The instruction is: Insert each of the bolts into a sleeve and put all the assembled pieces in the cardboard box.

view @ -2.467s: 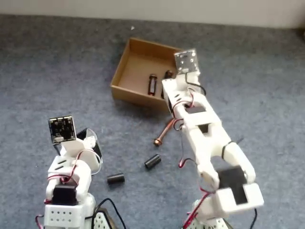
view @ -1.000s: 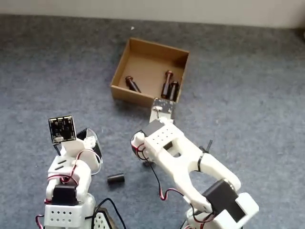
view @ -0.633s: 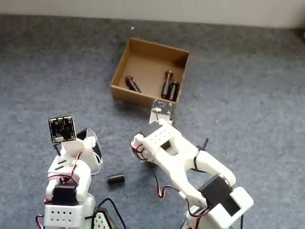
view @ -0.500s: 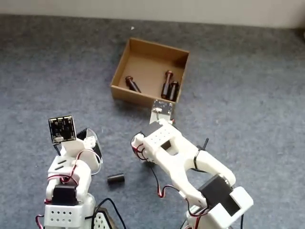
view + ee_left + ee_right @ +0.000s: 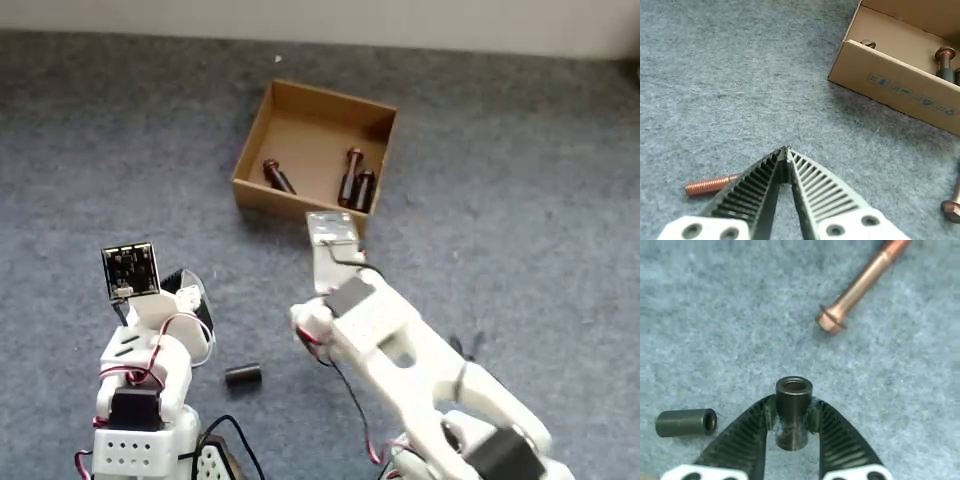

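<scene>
I find the right hand (image 5: 793, 407) clamped on a black sleeve (image 5: 794, 390), its bore facing the wrist camera. A loose bolt (image 5: 865, 282) lies on the worktop (image 5: 715, 315) ahead of it. The bolt's long axis slants away, with the flanged head nearest the sleeve. I judge the shank end must be turned to meet the bore. The left hand (image 5: 786, 151) is closed on nothing, a second bolt (image 5: 710, 186) just beside it. Three pieces lie in the cardboard box (image 5: 270, 198), and another sleeve (image 5: 243, 375) lies loose.
</scene>
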{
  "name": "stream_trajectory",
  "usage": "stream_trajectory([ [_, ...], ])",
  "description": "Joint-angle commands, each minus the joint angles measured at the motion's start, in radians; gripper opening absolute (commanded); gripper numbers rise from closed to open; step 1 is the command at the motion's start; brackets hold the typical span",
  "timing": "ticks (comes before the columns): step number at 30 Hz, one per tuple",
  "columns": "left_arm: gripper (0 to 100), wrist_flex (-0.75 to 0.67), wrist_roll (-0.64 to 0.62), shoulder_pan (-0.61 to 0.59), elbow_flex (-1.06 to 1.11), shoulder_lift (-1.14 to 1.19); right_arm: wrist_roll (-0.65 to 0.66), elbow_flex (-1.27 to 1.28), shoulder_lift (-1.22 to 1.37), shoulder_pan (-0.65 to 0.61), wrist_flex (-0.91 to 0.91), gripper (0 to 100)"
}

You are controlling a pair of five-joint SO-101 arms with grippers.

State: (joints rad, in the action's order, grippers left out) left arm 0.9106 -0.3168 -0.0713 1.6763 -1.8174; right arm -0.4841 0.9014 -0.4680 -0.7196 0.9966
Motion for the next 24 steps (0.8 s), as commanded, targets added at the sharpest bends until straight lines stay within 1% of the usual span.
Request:
stream_trajectory([
  [1, 1, 0.002, 0.011, -0.012, 0.007, -0.005, 0.011, 0.087, -0.174, 0.111, -0.116, 0.5],
  [3, 1, 0.012, 0.011, -0.012, -0.021, -0.005, 0.011, 0.147, -0.232, 0.170, -0.179, 0.5],
  [4, 1, 0.040, 0.011, -0.012, -0.039, -0.005, 0.011, 0.170, -0.254, 0.193, -0.203, 0.5],
  [6, 1, 0.121, 0.031, -0.012, -0.094, -0.005, 0.011, 0.206, -0.288, 0.225, -0.236, 0.5],
  [8, 1, 0.198, 0.086, -0.012, -0.168, -0.005, 0.011, 0.236, -0.306, 0.243, -0.255, 0.5],
  [11, 1, 0.288, 0.126, -0.012, -0.286, -0.005, 0.008, 0.266, -0.312, 0.254, -0.283, 0.5],
  [14, 1, 0.347, 0.166, -0.010, -0.378, -0.004, 0.008, 0.295, -0.312, 0.255, -0.320, 0.5],
  [19, 1, 0.430, 0.284, -0.010, -0.458, -0.004, 0.008, 0.311, -0.312, 0.255, -0.335, 0.5],
  [22, 1, 0.462, 0.327, -0.012, -0.487, 0.001, 0.008, 0.311, -0.312, 0.255, -0.335, 0.5],
  [24, 1, 0.468, 0.344, -0.012, -0.516, 0.044, 0.008, 0.311, -0.312, 0.255, -0.335, 0.5],
])
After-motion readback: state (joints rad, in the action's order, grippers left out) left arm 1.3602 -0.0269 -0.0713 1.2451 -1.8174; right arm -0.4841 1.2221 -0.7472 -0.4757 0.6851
